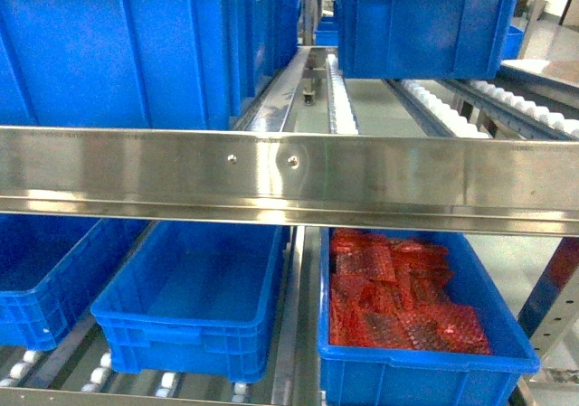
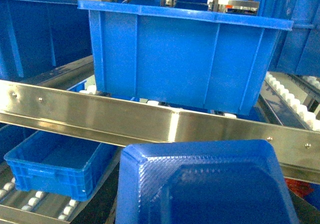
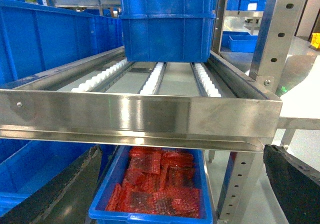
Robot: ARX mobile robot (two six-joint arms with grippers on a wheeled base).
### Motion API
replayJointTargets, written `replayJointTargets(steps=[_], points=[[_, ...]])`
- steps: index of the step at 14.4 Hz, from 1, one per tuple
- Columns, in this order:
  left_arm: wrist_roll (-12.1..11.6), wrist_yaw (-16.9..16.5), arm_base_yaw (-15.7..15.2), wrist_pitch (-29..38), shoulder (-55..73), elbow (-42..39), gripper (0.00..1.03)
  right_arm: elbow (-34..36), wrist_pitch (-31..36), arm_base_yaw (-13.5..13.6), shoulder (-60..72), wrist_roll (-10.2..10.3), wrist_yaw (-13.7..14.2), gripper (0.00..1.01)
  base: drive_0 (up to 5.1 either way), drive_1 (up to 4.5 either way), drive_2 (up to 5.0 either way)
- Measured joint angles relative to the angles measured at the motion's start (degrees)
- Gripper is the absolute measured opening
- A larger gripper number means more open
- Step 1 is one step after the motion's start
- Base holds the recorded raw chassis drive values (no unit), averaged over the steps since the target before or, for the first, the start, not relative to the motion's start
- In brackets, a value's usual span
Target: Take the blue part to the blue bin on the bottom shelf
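The right gripper gapes wide — a bin of red packets below it; the left holds the blue part, an empty bin down-left.

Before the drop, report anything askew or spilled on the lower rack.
Nothing looks spilled. The empty blue bin sits slightly skewed on the rollers; beside it, the red packets stay inside their bin.

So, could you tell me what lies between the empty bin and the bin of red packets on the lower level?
A steel divider rail runs between the empty bin and the red-packet bin; the head view shows it.
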State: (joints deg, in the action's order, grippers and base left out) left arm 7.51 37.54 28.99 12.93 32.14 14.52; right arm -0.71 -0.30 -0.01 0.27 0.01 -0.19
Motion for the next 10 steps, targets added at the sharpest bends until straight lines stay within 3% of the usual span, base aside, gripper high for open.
replayJointTargets(steps=[7, 10], points=[[0.0, 0.0, 0.1, 0.0, 0.1, 0.0, 0.43, 0.0, 0.0, 0.0, 0.0, 0.0, 0.0, 0.98, -5.1, 2.35, 2.3], [0.0, 0.0, 0.1, 0.0, 0.1, 0.0, 0.43, 0.0, 0.0, 0.0, 0.0, 0.0, 0.0, 0.98, 0.0, 0.00, 0.0]])
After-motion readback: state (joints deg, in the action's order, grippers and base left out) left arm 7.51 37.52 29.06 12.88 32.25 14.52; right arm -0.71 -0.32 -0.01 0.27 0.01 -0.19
